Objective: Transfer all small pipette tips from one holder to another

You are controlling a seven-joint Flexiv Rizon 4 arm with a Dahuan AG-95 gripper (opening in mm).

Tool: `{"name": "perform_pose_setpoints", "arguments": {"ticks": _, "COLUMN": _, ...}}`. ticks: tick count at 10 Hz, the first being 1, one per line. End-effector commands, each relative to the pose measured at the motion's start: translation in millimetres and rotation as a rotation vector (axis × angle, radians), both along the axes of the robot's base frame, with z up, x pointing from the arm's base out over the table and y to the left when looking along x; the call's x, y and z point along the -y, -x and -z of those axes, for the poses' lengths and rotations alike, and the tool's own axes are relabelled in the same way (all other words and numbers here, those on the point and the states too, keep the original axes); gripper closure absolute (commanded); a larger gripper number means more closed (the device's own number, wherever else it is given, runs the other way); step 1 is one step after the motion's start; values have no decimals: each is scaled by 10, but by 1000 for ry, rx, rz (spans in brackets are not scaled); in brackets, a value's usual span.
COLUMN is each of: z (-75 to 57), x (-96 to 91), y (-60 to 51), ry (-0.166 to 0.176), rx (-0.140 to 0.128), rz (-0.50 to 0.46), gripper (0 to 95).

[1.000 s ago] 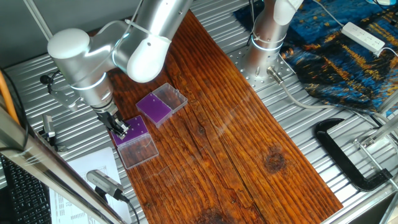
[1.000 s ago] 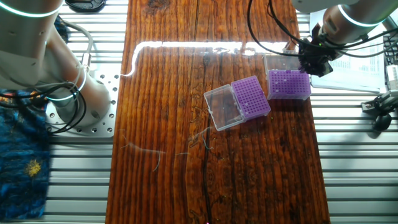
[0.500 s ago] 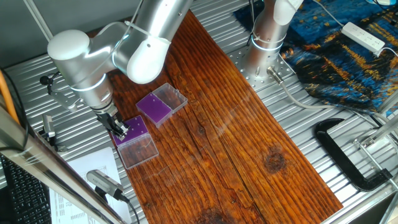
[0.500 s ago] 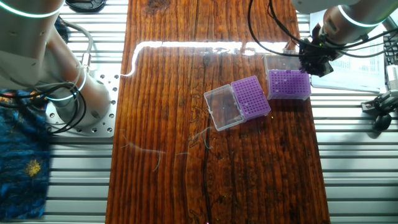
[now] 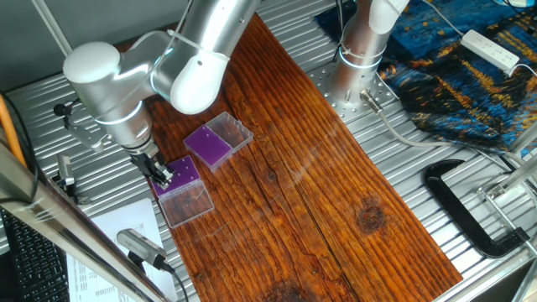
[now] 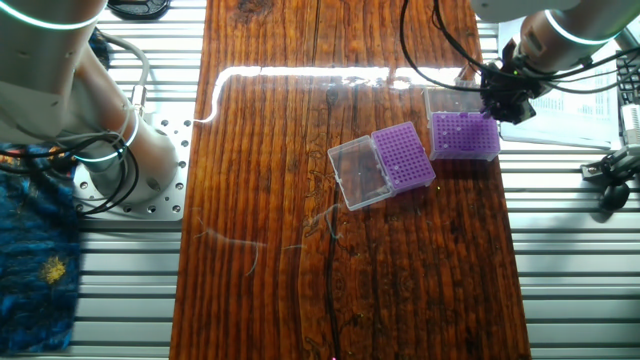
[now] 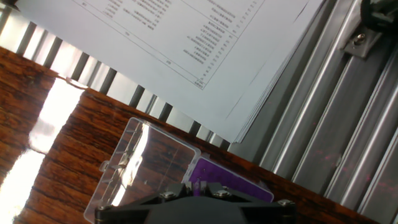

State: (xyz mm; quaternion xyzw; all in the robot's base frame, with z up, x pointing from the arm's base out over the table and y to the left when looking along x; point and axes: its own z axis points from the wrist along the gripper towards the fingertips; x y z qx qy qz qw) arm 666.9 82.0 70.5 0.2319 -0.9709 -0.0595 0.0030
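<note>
1. The tool (image 5: 163, 174) hangs low over the holder nearest the counter's edge, and the silver arm (image 5: 134, 71) bends down to it from above.
2. That near-edge holder (image 6: 464, 136) shows a purple grid top, and its clear hinged lid (image 6: 452, 101) lies flat open beside it on the wood.
3. In the other fixed view the tool (image 6: 497, 100) sits right at the holder's corner, on the side toward the printed sheets; whether the tips touch the grid cannot be told.
4. Are the fingers open, or closed on something? Closed, but whether on anything cannot be told: the black hand covers them in both fixed views, and the hand view shows only the dark housing (image 7: 199, 208) along the bottom edge.
5. The small pipette tips cannot be made out for certain anywhere; the purple tops are too small to show single cones.
6. The second holder (image 6: 404, 156) lies just beside the first, turned at an angle, with its own clear lid (image 6: 357, 174) flat open toward the counter's middle.
7. Both holders rest on the dark wooden counter (image 5: 310, 176), near its long edge.
8. The hand view catches a strip of purple grid (image 7: 227, 182), the clear lid (image 7: 146, 168), and the printed paper (image 7: 186, 46) lying on the ribbed metal surface (image 7: 348, 124) beyond.
</note>
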Motion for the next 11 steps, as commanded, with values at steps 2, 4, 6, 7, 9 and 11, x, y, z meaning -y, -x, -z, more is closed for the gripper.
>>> {"name": "perform_pose_setpoints", "arguments": {"ticks": 2, "z": -13, "x": 28, "y": 1, "ry": 7, "rx": -1, "rz": -16, "gripper": 760}}
{"name": "perform_pose_setpoints", "arguments": {"ticks": 4, "z": -95, "x": 154, "y": 67, "ry": 16, "rx": -33, "rz": -44, "gripper": 760}}
{"name": "perform_pose_setpoints", "arguments": {"ticks": 6, "z": -140, "x": 264, "y": 280, "ry": 21, "rx": -46, "rz": -35, "gripper": 760}}
{"name": "perform_pose_setpoints", "arguments": {"ticks": 7, "z": -141, "x": 320, "y": 436, "ry": 29, "rx": -48, "rz": -20, "gripper": 760}}
{"name": "perform_pose_setpoints", "arguments": {"ticks": 9, "z": -121, "x": 394, "y": 716, "ry": 59, "rx": -51, "rz": 2, "gripper": 760}}
{"name": "perform_pose_setpoints", "arguments": {"ticks": 11, "z": -88, "x": 489, "y": 943, "ry": 81, "rx": -52, "rz": -19, "gripper": 760}}
